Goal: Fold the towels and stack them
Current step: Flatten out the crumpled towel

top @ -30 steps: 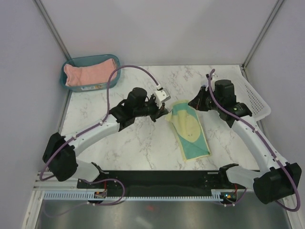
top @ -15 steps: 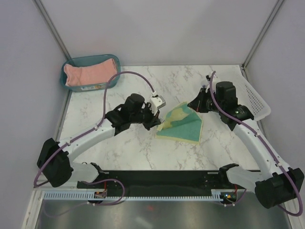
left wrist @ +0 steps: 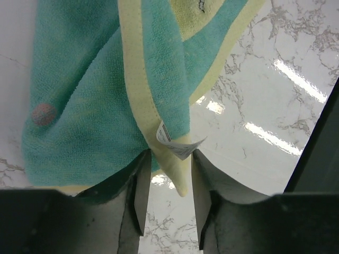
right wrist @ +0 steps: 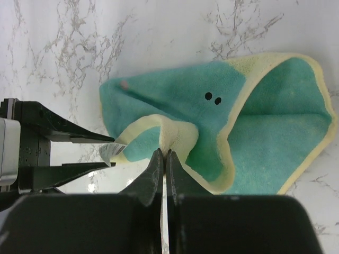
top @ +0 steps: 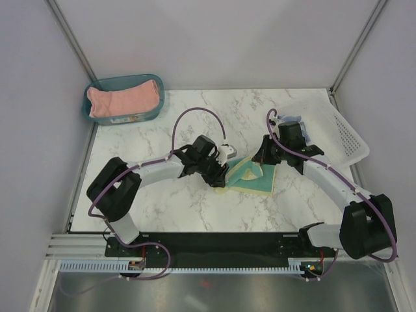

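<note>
Both arms have swung inward, folding the whale towel (top: 255, 179) over near the table (top: 162, 208) centre. At its 9 o'clock your left end effector (left wrist: 168, 159) stands parted around a corner. The right end effector (right wrist: 164, 157) pinches the 12 o'clock hem. Release next, then flatten.

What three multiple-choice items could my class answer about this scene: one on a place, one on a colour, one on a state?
1. Where is the pink towel?
A. Draped over an arm.
B. In the teal bin.
C. Spread flat at mid-table.

2. What colour is the border of the teal towel?
A. Red.
B. Black.
C. Pale yellow.

3. How is the right gripper?
A. Shut on the teal towel's edge.
B. Wide open above it.
C. Open, holding nothing.

Answers: B, the pink cloth fills the bin at the far left corner; C, a pale yellow band edges the teal terry; A, the right wrist view shows its fingers closed on a raised fold.
</note>
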Robot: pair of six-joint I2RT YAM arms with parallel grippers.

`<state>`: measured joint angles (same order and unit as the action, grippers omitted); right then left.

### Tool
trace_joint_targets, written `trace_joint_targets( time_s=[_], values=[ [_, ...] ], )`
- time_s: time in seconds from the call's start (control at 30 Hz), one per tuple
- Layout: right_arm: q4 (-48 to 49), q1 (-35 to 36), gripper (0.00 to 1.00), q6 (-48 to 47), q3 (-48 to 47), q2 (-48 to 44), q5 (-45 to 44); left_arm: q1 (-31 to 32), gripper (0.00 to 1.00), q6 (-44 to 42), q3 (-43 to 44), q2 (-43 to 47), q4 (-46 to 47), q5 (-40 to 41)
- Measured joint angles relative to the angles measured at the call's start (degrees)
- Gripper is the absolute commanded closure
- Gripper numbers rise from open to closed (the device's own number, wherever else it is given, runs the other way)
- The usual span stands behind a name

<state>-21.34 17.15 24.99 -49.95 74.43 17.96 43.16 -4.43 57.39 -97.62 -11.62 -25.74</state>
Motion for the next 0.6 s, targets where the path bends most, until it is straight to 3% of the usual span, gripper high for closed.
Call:
trace_joint_targets(
  time_s=[0.17,0.6],
  values=[
    [2.40,-0.02,1.00,0.13,-0.02,1.49,0.26,0.00,0.46,-0.15,-0.48,1.44,0.31,-0.33],
    [4.74,-0.02,1.00,0.26,-0.13,2.51,1.38,0.00,0.48,-0.11,-3.54,2.54,1.60,1.40]
  ],
)
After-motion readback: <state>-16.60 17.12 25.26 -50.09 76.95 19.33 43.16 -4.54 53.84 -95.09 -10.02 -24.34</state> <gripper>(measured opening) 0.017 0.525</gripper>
